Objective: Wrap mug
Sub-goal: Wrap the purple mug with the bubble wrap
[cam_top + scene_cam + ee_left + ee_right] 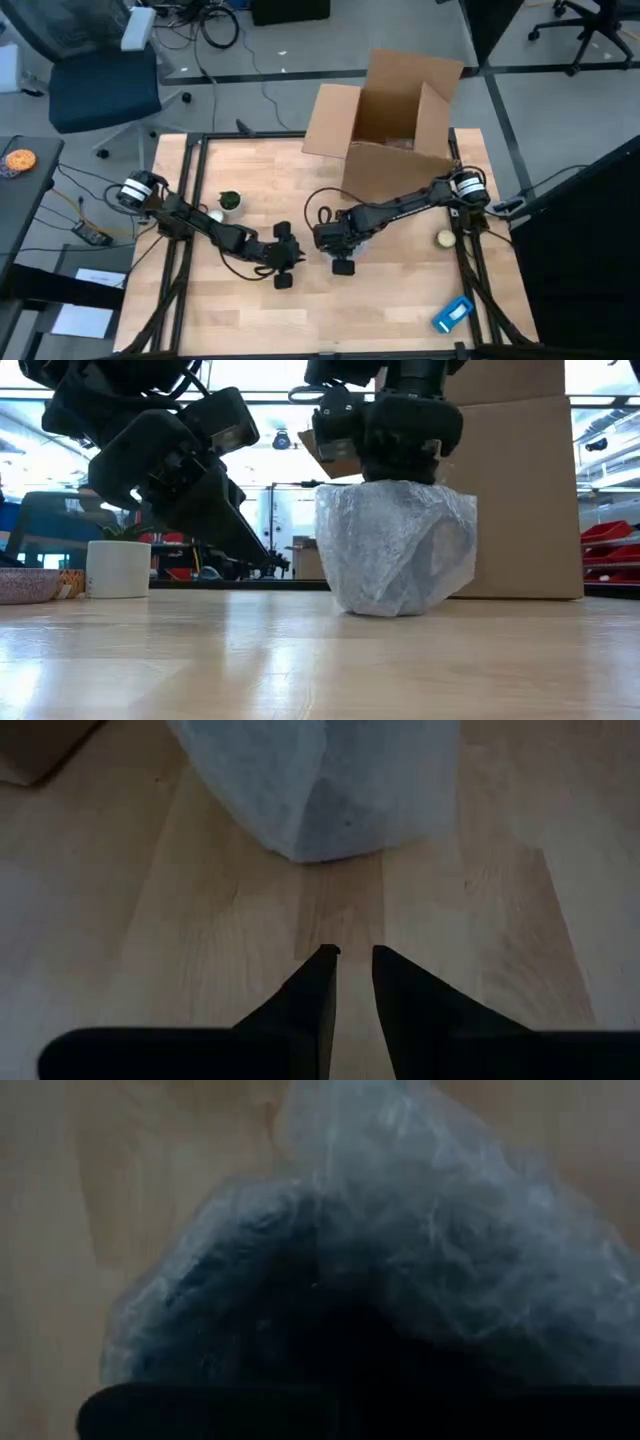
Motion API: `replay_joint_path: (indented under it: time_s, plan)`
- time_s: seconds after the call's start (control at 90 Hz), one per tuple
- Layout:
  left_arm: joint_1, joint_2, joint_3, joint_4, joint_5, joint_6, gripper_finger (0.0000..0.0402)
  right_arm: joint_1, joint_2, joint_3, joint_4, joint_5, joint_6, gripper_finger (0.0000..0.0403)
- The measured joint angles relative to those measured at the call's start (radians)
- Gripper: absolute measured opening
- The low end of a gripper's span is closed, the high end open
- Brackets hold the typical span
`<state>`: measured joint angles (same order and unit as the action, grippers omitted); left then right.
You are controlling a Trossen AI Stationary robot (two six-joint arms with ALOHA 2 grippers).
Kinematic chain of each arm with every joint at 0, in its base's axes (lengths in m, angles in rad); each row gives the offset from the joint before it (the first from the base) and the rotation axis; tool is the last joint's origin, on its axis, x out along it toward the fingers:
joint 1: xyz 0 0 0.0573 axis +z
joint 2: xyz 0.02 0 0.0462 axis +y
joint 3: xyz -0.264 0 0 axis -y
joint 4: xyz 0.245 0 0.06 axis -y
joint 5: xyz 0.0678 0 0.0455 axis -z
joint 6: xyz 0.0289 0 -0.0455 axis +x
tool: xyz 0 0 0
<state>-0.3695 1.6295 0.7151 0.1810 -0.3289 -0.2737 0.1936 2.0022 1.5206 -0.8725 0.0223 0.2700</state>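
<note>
Right gripper [400, 468] reaches in from the box side and presses straight down onto the wrapped mug [396, 548] at mid-table; whether its fingers grip, I cannot tell. Left gripper [351, 960] slants low beside the bundle, fingers nearly together, holding nothing, just apart from it.
</note>
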Motion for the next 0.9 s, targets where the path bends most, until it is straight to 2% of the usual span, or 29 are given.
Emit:
replay_joint_path:
  time_s: [0.178,0.333,0.456,0.578,0.689,0.9]
  plan:
    - [0.0,0.0,0.0,0.001,0.0,0.0,0.0053,0.018,-0.002,0.157,-0.111,0.013,-0.01,0.0]
    - [0.0,0.0,0.0,0.001,0.0,0.003,0.0053,0.039,-0.006,0.293,-0.303,0.061,0.006,0.0]
    - [0.0,0.0,0.0,0.001,0.0,0.005,0.0053,0.05,-0.008,0.353,-0.462,0.068,0.076,0.0]
    - [0.0,0.0,0.0,0.0,0.0,0.005,0.0053,0.063,-0.008,0.351,-0.542,0.087,0.142,0.0]
    - [0.0,0.0,0.0,0.0,0.0,0.005,0.0053,0.062,-0.009,0.314,-0.503,0.091,0.155,0.0]
    - [0.0,0.0,0.0,0.001,0.0,0.001,0.0053,0.061,-0.009,0.237,-0.304,0.089,0.096,0.0]
